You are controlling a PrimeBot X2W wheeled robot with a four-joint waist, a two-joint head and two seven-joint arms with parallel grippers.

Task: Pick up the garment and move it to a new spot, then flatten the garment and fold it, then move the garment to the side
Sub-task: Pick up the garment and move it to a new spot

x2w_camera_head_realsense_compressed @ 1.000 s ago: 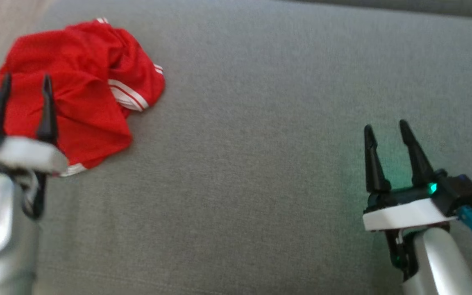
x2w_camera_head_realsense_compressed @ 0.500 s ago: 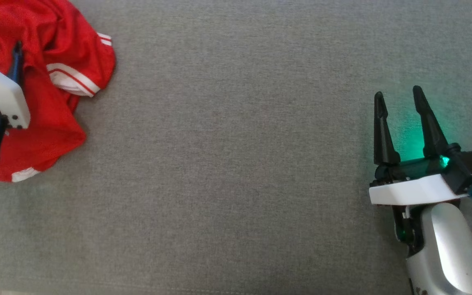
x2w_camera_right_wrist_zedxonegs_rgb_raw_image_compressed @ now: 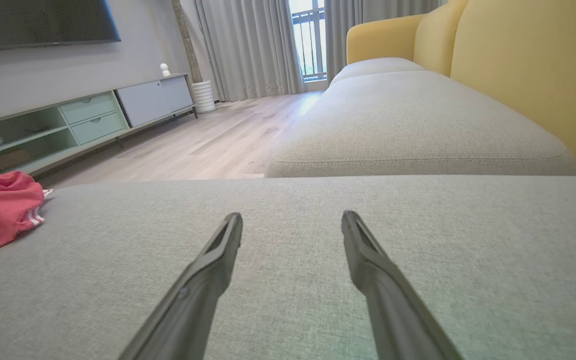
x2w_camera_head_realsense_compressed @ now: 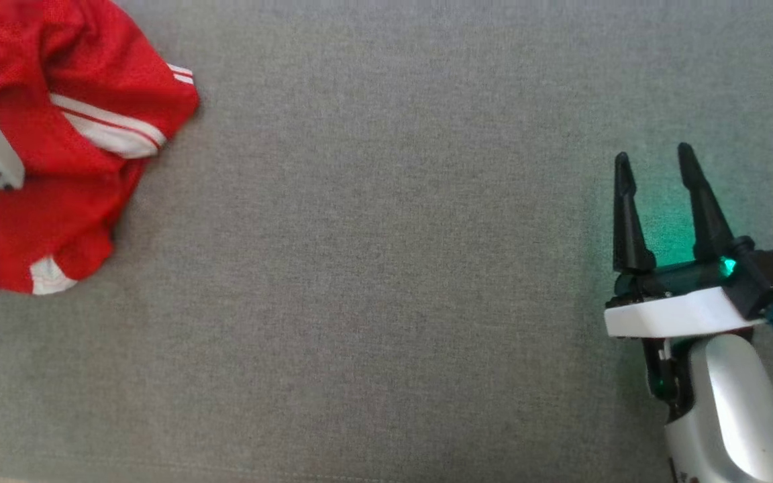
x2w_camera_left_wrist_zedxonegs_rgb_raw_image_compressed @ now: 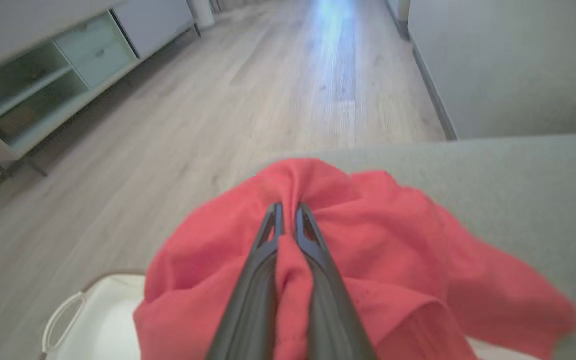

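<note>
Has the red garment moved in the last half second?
Yes: the garment bunched slightly leftward toward the left claw, judged against the unmoved right claw.

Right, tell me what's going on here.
The robot is starting on a red garment at the left end of a grey sofa cushion. Its left gripper is shut on a bunched fold of the cloth. The right gripper is open over bare cushion, well apart from it. The garment is crumpled, not yet flattened or folded.
</note>
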